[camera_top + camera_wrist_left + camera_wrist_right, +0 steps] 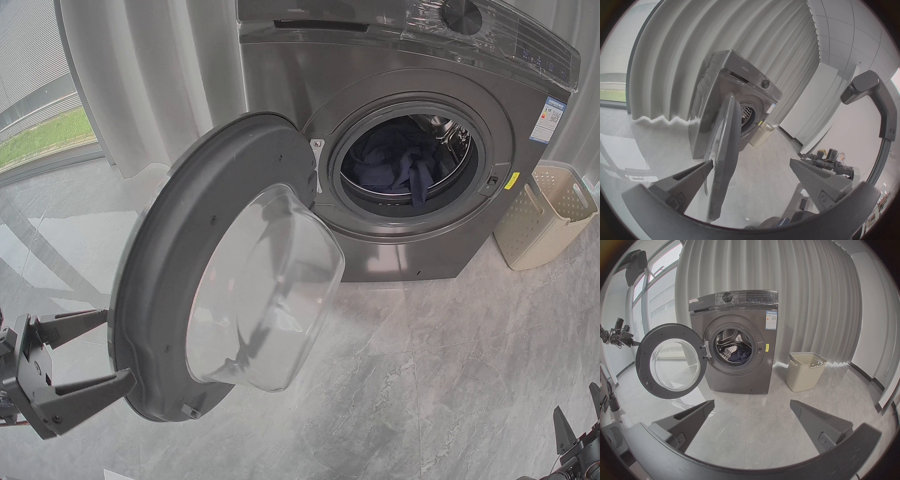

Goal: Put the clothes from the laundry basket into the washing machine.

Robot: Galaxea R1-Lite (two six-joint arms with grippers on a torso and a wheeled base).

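The left gripper [120, 345] is held low at the robot's left. Its two dark fingers [87, 390] are spread wide, one above the other in the head view, and are pointed at the outer rim of the door [187, 250]. In the left wrist view the door's edge is seen standing between the fingers, close beside one of them. Whether it is touched cannot be told.

The right gripper [751, 402] is held low at the robot's right, well apart from the machine. Its fingers are likewise spread over the floor [437, 375] and are aimed toward the machine's front.

The door is swung fully open to the robot's left, hinged at the left side of the opening, with its clear bulged window turned toward the robot. Behind it the grey washing machine [281, 81] is stood against a pale curtain [156, 75].

Dark blue clothes [400, 165] are seen lying inside the drum [456, 140], with one fold hung down toward the front lip. The cream, perforated laundry basket [547, 219] is set upright on the floor just beside the machine, on the robot's right. A window [37, 75] is seen at the far left.
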